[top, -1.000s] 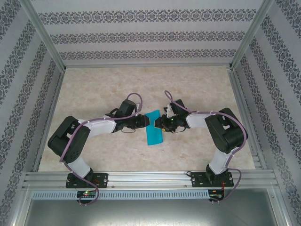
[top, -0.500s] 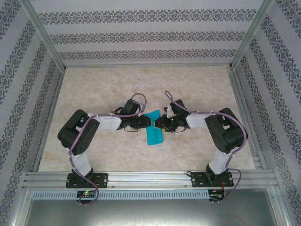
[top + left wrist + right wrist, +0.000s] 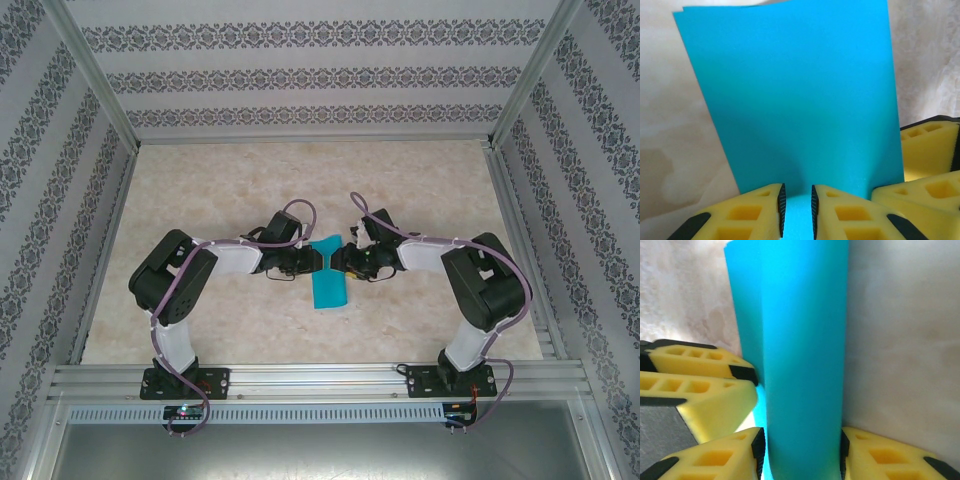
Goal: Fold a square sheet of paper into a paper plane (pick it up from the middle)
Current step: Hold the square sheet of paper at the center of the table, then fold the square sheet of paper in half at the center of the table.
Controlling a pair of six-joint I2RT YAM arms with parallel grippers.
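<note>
Table [image 3: 250,180]: marbled; carried the rest.
Paper [image 3: 328,285]: teal, folded; lay mid-table between both tools.
Left tool [image 3: 796,210]: stood nearly closed, over the paper, pinching nothing.
Right tool [image 3: 801,455]: stood half open, jaws flanking the paper's raised fold.

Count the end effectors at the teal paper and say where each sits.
2. The left end effector is at the left edge of the teal paper, its jaws empty over the sheet; the right end effector faces it from the right edge, straddling the sheet.
</note>
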